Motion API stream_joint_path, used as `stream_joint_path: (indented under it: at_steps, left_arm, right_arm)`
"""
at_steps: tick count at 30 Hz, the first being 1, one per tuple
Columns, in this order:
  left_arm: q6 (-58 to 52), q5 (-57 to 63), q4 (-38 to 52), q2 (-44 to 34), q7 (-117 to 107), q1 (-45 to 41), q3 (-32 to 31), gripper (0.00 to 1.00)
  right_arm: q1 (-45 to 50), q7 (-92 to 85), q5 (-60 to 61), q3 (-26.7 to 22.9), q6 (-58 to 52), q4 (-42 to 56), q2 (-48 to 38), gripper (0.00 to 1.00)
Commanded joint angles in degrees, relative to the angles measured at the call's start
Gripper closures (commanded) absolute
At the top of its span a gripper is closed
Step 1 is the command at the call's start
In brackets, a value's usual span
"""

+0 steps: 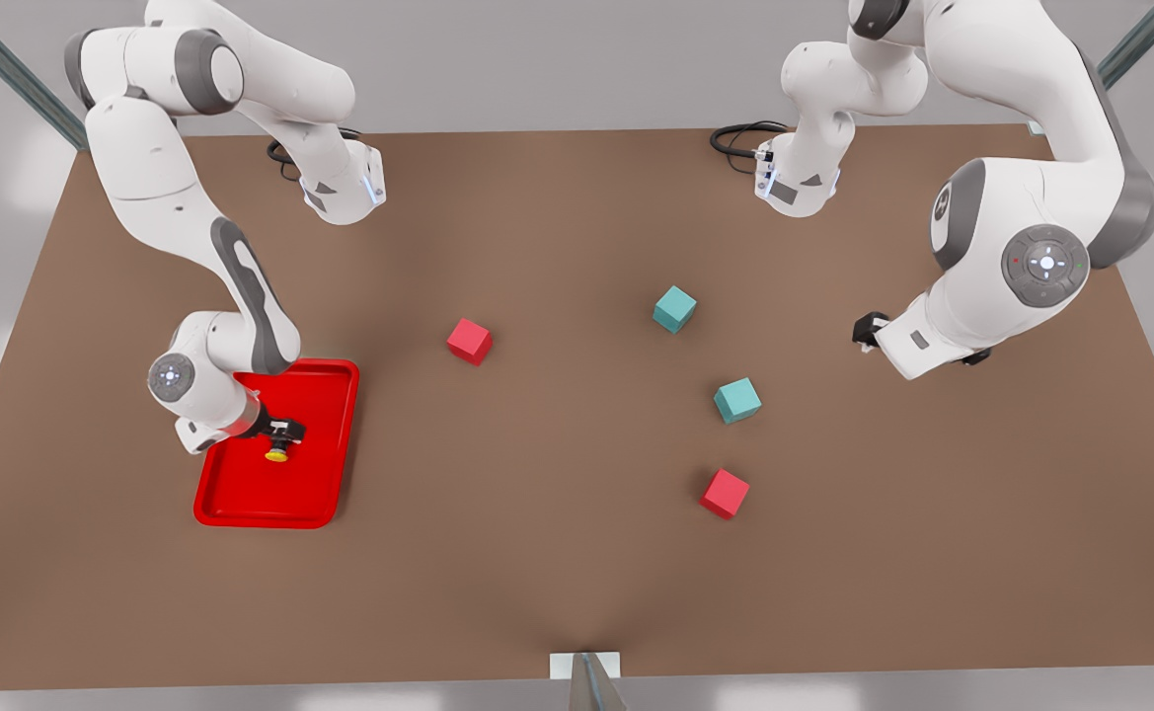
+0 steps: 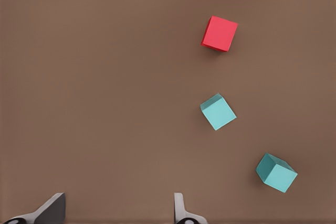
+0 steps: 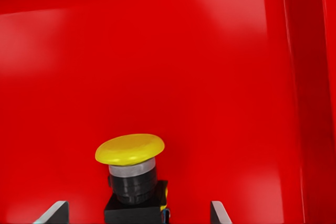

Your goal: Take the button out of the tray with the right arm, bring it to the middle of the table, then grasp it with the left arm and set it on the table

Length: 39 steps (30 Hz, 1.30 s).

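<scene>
1. Front view: the counter carries one tray, two red cubes and two teal cubes. The right gripper is over the button in the tray.
2. Left wrist view: left gripper, jaws wide, above the counter.
3. Right wrist view: jaws wide, either side of the button.

Button: yellow domed cap, silver collar, black boxy base. Lies on its side on the tray floor, lower left of the front view. Tray: bright red, shallow, rectangular, rounded corners, raised rim; lies flat on the brown desk, lower left of the frame.
</scene>
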Motion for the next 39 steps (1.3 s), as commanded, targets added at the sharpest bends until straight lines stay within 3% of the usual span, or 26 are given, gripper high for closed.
stream_joint_path:
  at_steps: [1,6,7,8,9,11,17,20,23,28,32,36,39]
  left_arm:
    - [0.1,0.1,0.1,0.1,0.1,0.0,0.0,0.00]
    - [0.0,0.0,0.1,0.1,0.1,0.0,0.0,0.00]
    - [0.0,0.0,0.1,0.1,0.1,0.0,0.0,0.00]
    - [0.0,0.0,0.1,0.1,0.1,0.0,0.0,0.00]
    - [0.0,0.0,0.1,0.1,0.1,0.0,0.0,0.00]
    - [0.0,0.0,0.1,0.1,0.0,0.0,0.0,0.00]
    - [0.0,0.0,0.1,0.2,0.0,0.0,0.0,0.00]
    - [-0.1,0.0,0.1,0.1,-0.1,-0.1,0.0,0.00]
    - [0.0,0.0,0.1,0.2,-0.2,-0.1,0.0,0.00]
    - [0.0,0.1,0.1,0.5,-0.2,-0.1,0.0,0.00]
    - [0.0,0.0,0.0,0.6,-0.3,-0.1,0.0,0.00]
    - [0.0,0.0,0.1,1.0,-0.3,0.0,0.0,0.00]
    - [0.0,0.0,0.1,1.0,-0.3,0.0,0.0,0.00]
  right_arm:
    - [0.1,-4.9,0.1,0.0,0.5,0.0,0.4,0.00]
    - [0.2,-4.9,0.0,0.0,0.5,0.5,1.7,0.00]
    - [0.1,-5.3,0.0,0.0,0.1,0.6,1.6,0.25]
    - [0.1,-5.4,-0.1,0.0,-0.5,0.5,1.6,0.42]
    - [0.1,-5.1,-0.1,0.0,-1.5,0.6,1.5,0.50]
    - [0.1,-5.2,-0.2,0.1,-2.2,0.6,1.2,0.57]
    - [1.1,-6.8,-0.3,0.6,-5.5,2.2,0.8,0.58]
    - [3.1,-5.4,-0.3,3.7,-15.9,10.7,0.0,0.58]
    - [11.4,-0.1,0.1,3.8,-22.8,19.2,0.1,0.58]
    - [29.3,30.3,3.7,4.4,-25.6,27.6,1.6,0.57]
    - [39.1,47.5,7.7,4.3,-25.8,43.0,13.5,0.57]
    - [48.5,60.3,10.4,3.7,-33.5,62.6,27.2,0.57]
    - [53.4,64.9,12.4,1.9,-32.9,66.4,31.1,0.57]
